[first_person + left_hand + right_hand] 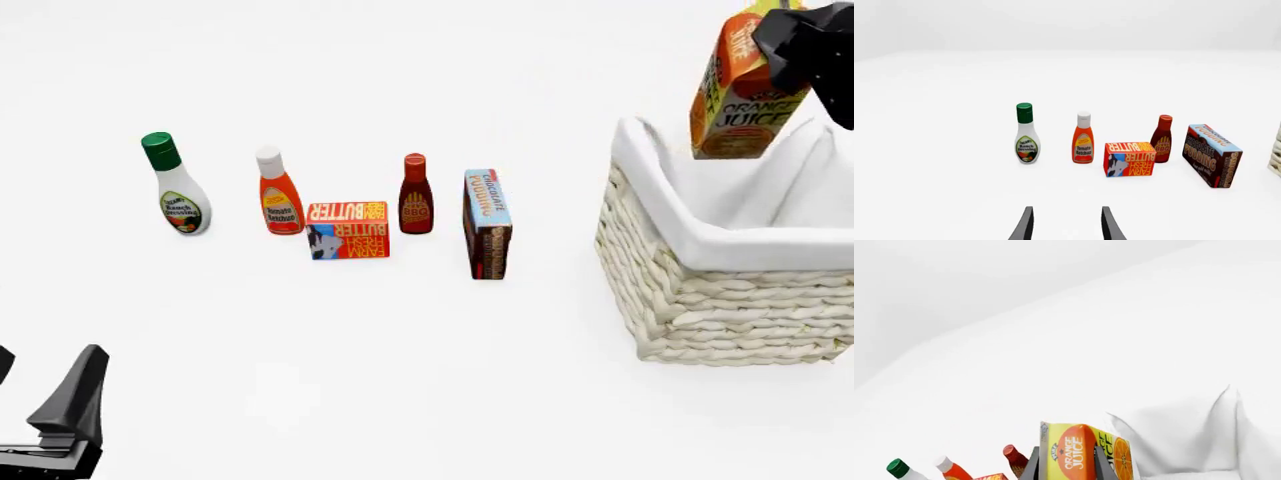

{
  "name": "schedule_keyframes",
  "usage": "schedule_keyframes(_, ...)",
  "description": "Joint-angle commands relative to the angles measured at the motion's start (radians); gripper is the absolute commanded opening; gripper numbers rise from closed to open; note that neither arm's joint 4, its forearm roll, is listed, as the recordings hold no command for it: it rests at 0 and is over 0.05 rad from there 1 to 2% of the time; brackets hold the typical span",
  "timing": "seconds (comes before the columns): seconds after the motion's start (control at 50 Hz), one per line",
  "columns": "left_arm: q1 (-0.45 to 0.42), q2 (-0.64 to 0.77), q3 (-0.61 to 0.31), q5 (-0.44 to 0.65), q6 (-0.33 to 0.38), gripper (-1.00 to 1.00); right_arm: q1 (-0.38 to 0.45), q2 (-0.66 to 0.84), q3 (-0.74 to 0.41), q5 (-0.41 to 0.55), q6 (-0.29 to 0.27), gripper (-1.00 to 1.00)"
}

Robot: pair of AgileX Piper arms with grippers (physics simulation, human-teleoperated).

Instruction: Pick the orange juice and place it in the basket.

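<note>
The basket [694, 300] stood on the white surface [400, 380]. Above its lined opening hung the orange juice [738, 95], tilted, clear of the rim, with the right claw [1067, 460] clamped on it. Beside the basket stood the pudding box [487, 222], then the butter box [348, 230]. The left claw [1066, 225] hovered well away from the basket, fingers apart and holding nothing.
</note>
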Motion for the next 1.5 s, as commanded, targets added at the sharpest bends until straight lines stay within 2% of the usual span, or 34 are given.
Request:
schedule_keyframes(0.02,0.0,0.001,0.0,-0.001,0.0,1.0,-0.052,0.015,0.009,-0.032,0.014,-1.0)
schedule_keyframes(0.18,0.0,0.004,-0.001,-0.003,0.0,1.0,-0.092,0.017,0.025,-0.044,0.014,-1.0)
schedule_keyframes(0.22,0.0,0.003,-0.001,-0.003,0.0,1.0,-0.105,0.02,0.027,-0.04,0.0,-1.0)
schedule_keyframes(0.38,0.0,0.004,-0.001,-0.002,0.0,1.0,-0.145,0.018,0.055,-0.055,0.018,-1.0)
schedule_keyframes(0.92,-0.001,0.003,0.0,-0.002,0.0,1.0,-0.228,0.081,0.112,-0.103,0.011,-1.0)
schedule_keyframes(1.32,-0.001,0.004,0.0,-0.004,0.0,1.0,-0.243,0.21,0.151,-0.225,0.026,-1.0)
schedule_keyframes(1.5,-0.001,0.006,0.0,-0.006,0.0,1.0,-0.25,0.239,0.162,-0.25,0.031,-1.0)
